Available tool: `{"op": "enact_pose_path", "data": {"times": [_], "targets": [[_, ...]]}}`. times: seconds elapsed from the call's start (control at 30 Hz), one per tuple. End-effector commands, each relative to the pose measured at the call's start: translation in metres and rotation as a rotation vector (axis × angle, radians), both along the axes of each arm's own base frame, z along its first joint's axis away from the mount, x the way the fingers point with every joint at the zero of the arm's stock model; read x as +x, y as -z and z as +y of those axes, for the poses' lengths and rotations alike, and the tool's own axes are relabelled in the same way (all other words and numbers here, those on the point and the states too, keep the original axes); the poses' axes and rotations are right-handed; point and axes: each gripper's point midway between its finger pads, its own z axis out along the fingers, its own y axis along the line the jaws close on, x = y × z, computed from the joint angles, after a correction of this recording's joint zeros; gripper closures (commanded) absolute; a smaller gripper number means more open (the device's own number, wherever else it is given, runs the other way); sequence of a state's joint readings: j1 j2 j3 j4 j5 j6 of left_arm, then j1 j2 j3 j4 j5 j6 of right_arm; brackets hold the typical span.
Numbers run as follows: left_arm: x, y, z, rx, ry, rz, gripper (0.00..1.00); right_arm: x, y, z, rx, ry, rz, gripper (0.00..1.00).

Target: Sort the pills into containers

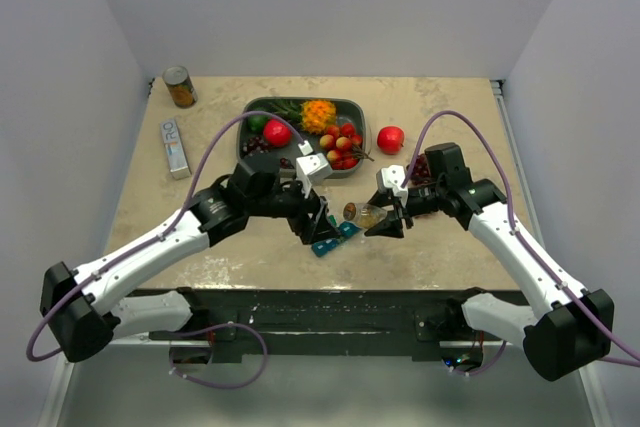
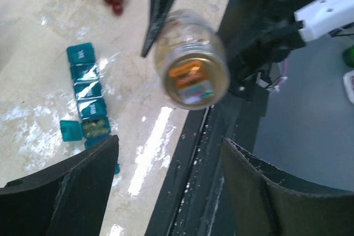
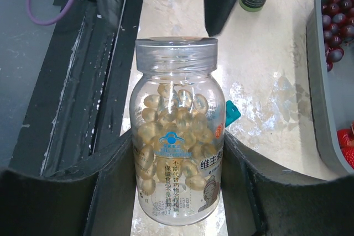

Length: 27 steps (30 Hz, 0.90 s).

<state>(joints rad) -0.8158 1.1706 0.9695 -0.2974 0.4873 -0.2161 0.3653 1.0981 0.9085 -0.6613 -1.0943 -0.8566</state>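
Our left hand (image 1: 322, 225) hangs in front of the grey tray (image 1: 362, 122), off its near edge. We see its fingers (image 2: 66, 192) standing apart with nothing between them. By its fingertips, also on the near side of the tray, the teal pill strip (image 1: 333, 239) lies flat on the bench (image 1: 430, 257). From the left wrist we count four shut lids in its row. Next comes one compartment (image 2: 95, 127) that is open, with yellowish pills inside and its lid turned out to the side. The rest of the strip is hidden behind a finger. Further right, before the tray's near right corner, a clear bottle (image 1: 362, 214) of pale yellow capsules is held roughly on its side above the bench, neck toward the left hand. Our right hand (image 1: 388, 219) is clamped on its body. A red fruit (image 1: 390, 139) sits on the bench just right of the tray.
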Motion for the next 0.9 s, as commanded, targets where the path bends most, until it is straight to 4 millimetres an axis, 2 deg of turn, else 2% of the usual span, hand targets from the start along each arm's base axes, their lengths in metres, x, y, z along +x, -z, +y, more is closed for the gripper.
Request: {"op": "enact_pose_path", "data": {"times": [0.0, 0.1, 0.2, 0.37, 0.57, 0.67, 0.77, 0.8, 0.87], "targets": [[-0.023, -0.060, -0.003, -0.191, 0.102, -0.074, 0.19, 0.002, -0.018, 0.003, 0.041, -0.011, -0.056, 1.00], [-0.019, -0.075, -0.005, -0.237, 0.053, -0.049, 0.11, 0.003, -0.017, 0.003, 0.038, -0.007, -0.057, 1.00], [-0.007, -0.079, -0.013, -0.232, -0.013, -0.006, 0.08, 0.003, -0.017, 0.003, 0.038, -0.006, -0.055, 1.00], [0.013, -0.071, -0.024, -0.163, -0.113, 0.013, 0.09, 0.005, -0.016, 0.003, 0.033, 0.003, -0.053, 1.00], [0.011, -0.063, -0.040, -0.103, -0.114, 0.036, 0.15, 0.006, -0.016, 0.004, 0.034, 0.004, -0.052, 1.00], [0.010, -0.059, -0.044, -0.089, -0.106, 0.043, 0.22, 0.006, -0.016, 0.003, 0.033, 0.006, -0.050, 1.00], [0.012, -0.054, -0.045, -0.067, -0.107, 0.041, 0.39, 0.006, -0.016, 0.003, 0.035, 0.007, -0.052, 1.00], [0.012, -0.052, -0.045, -0.060, -0.102, 0.041, 0.49, 0.006, -0.016, 0.003, 0.035, 0.007, -0.052, 1.00], [0.010, -0.050, -0.044, -0.049, -0.075, 0.021, 0.55, 0.005, -0.016, 0.004, 0.036, 0.004, -0.051, 1.00]]}}
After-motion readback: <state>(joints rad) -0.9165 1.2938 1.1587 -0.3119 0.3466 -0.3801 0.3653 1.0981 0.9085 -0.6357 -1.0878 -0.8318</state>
